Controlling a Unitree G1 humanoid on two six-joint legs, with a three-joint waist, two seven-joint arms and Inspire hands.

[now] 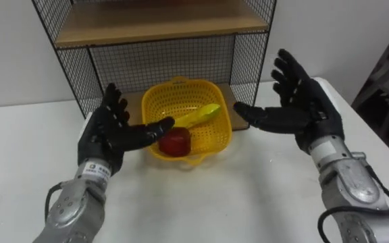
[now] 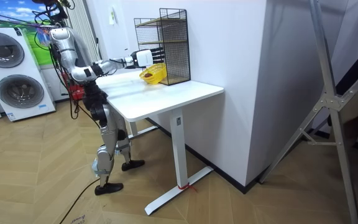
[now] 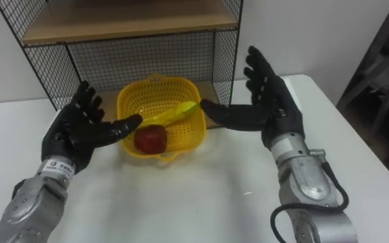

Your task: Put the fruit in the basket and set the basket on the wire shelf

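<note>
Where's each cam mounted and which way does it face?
Left eye view: on the head, looking down at the table; open left hand and right hand flank the basket.
Right eye view: same head, slightly aside, same look, same hands.
Room view: out in the room, facing table and whole standing robot.
All share basket and wire shelf.

Bright, even light falls from above on the white rectangular table top (image 1: 215, 196). The yellow perforated plastic basket (image 1: 188, 84), between the left hand (image 1: 107, 135) and the right hand (image 1: 309, 108), throws a soft shadow toward the wrists. Beyond both hands, the lower level of the black wire-mesh shelf (image 1: 161, 61) lies dimmer.
</note>
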